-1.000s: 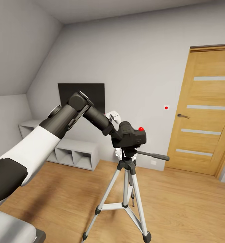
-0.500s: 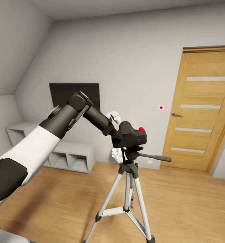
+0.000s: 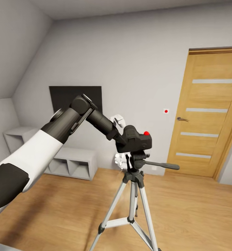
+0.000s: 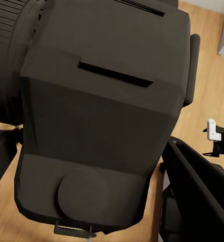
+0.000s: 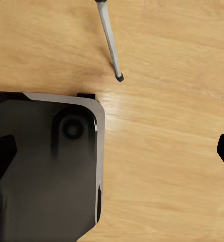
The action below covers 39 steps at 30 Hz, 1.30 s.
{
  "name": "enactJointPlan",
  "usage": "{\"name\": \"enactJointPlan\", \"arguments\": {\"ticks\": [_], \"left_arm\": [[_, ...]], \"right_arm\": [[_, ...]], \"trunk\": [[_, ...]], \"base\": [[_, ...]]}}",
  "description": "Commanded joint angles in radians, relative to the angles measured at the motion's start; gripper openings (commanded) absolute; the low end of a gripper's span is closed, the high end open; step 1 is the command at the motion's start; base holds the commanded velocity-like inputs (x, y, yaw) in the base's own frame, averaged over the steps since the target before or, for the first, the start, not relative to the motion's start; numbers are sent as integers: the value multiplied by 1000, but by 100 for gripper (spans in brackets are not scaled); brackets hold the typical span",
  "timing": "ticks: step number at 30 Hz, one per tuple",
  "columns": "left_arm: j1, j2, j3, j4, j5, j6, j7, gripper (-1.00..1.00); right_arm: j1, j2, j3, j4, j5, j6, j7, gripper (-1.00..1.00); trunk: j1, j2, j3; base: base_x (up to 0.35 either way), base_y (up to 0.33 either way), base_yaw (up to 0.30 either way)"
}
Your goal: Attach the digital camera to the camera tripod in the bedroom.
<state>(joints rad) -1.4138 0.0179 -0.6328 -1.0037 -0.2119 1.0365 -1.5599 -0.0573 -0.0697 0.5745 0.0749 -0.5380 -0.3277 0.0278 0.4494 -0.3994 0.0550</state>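
Note:
The black digital camera (image 3: 137,140), red button up, is clamped in my left gripper (image 3: 124,141), which is shut on its body. It hangs right over the black head of the camera tripod (image 3: 136,163), underside at the head's top; contact cannot be told. The tripod's pan handle (image 3: 163,165) points right and its silver legs spread to the wood floor. Up close, the camera's dark body (image 4: 102,101) sits between my left gripper's (image 4: 99,171) fingers (image 4: 203,194). My right gripper (image 5: 113,154) is open, high over the floor, facing down towards my base and a tripod leg's foot.
A wooden door (image 3: 208,122) stands at the right, a wall TV (image 3: 74,99) and a low grey shelf unit (image 3: 69,162) at the left. A small white object (image 3: 118,120) stands behind the camera. My dark base (image 5: 41,166) is close to the tripod foot (image 5: 119,77).
The head view has swung, so door and TV slid left in the picture. My left arm keeps the camera gripped, and the tripod head now sits more squarely under it.

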Motion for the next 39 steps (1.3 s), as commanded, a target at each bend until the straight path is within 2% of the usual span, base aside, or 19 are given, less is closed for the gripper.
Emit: {"name": "enactJointPlan", "arguments": {"ticks": [1,9,21,30,32,33,39], "left_arm": [[0,0,-1,-1,-11,11,-11,-100],[0,-1,-2,-1,-11,11,-11,-100],[1,-1,-2,-1,-11,11,-11,-100],[1,-1,-2,-1,-11,11,-11,-100],[0,-2,-1,-1,-11,11,-11,-100],[0,-3,-1,-1,-11,11,-11,-100],[1,-12,-2,-1,-11,11,-11,-100]], "right_arm": [[-1,1,8,3,-8,-5,3,100],[-1,1,8,3,-8,-5,3,100],[-1,1,8,3,-8,-5,3,100],[-1,-3,9,2,-7,-9,-63,100],[-1,-9,10,1,-6,-33,-71,100],[-1,-16,10,1,-6,-70,-73,100],[-1,-50,18,1,-5,-413,-70,100]], "trunk": [[1,-1,0],[1,-1,0],[1,-1,0],[1,-1,0],[1,-1,0],[1,-1,0],[1,-1,0]], "base": [[191,-55,0],[192,-17,0],[22,-1,0],[0,0,0],[0,0,0],[0,0,0],[0,0,0]]}}
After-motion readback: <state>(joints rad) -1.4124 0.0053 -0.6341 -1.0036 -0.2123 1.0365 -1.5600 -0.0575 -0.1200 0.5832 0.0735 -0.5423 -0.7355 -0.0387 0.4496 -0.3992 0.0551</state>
